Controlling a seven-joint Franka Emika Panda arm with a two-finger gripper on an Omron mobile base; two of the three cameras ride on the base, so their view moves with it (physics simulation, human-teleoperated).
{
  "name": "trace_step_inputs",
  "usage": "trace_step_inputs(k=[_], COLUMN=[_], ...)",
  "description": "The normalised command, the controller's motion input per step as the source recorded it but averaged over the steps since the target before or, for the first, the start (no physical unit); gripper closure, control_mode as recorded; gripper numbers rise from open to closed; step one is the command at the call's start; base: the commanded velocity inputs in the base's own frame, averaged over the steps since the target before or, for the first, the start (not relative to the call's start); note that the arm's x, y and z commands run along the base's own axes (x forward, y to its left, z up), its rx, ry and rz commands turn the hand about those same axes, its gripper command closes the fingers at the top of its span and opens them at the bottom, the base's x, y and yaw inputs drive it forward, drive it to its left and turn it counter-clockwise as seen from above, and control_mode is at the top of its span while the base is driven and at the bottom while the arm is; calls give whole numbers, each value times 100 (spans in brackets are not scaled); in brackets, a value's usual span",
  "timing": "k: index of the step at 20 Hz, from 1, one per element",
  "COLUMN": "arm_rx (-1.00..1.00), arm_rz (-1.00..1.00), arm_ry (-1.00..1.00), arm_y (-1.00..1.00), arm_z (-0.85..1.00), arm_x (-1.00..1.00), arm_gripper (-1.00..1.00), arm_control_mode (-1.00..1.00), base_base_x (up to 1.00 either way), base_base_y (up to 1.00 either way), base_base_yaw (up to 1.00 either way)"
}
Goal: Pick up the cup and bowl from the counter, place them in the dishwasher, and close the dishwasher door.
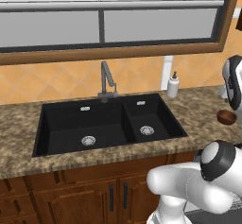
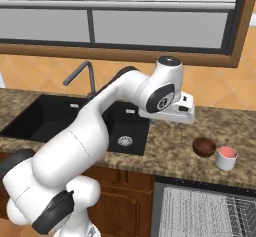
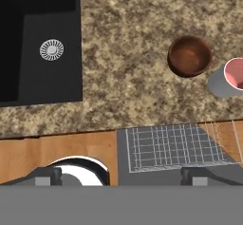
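Presently, by label:

Counter: the brown speckled counter runs under the window, with a black double sink sunk in it and a grey faucet behind the basins; in the hand view the stone fills the upper middle.

Bowl: a small brown bowl sits upright on the counter right of the sink, hollow side up; seen also at and at the right edge of the left base view.

Cup: a grey cup with a pink inside stands just beside the bowl on its right, nearer the counter's front edge, close to touching; partly cut by the frame edge at.

Dishwasher: the dishwasher lies below the counter edge, under the bowl and cup, its pale wire rack showing from above. I cannot tell how far the door is down.

Soap bottle: a white bottle stands at the back of the counter, right of the sink.

Arm: the white arm reaches over the right basin, its hand level above the counter, left of the bowl and well apart from it.

Gripper: the gripper points down at the counter's front edge; the two dark finger tips stand far apart at the bottom of the hand view, with nothing between them.
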Motion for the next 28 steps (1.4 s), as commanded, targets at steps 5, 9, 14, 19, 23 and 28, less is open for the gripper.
trace_step_inputs(k=[5,9,14,19,23,28], arm_rx=[0,-9,-4,5,12,2], arm_rz=[-6,-11,-4,1,18,14], arm_ry=[4,1,5,8,21,22], arm_y=[-35,-24,-59,-31,-18,-32], arm_z=[-8,-24,-22,-49,-64,-68], arm_x=[33,56,64,14,58,70], arm_gripper=[-100,-100,-100,-100,-100,-100], arm_control_mode=[-100,-100,-100,-100,-100,-100], base_base_x=[0,0,0,0,0,0], base_base_y=[0,0,0,0,0,0], base_base_yaw=[0,0,0,0,0,0])
